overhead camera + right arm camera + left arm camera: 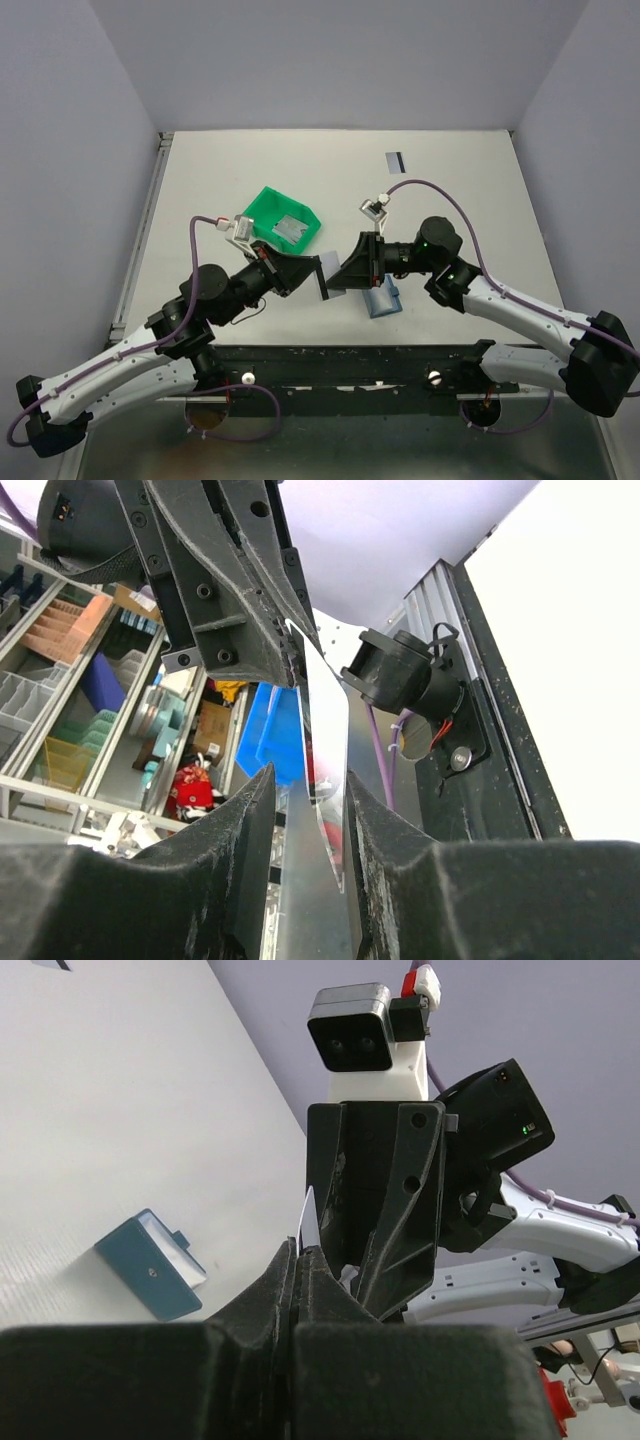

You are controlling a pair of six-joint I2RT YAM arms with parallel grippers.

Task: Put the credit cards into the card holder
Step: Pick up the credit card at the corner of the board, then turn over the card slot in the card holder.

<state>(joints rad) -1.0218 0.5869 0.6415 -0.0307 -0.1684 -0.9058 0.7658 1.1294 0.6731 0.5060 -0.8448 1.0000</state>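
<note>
Silvery credit card (310,1222) pinched in left claw (298,1260), right claw (310,785) half-open

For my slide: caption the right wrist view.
Left gripper pinches a card that sits inside the open right gripper.

Card (326,735) within right gripper (310,780) (jaws apart)

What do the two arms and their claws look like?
The left arm and right arm have white shells, black joints and a loose purple cable each. The left claw and right claw are black and wedge-shaped. A white camera sits on each wrist.
</note>
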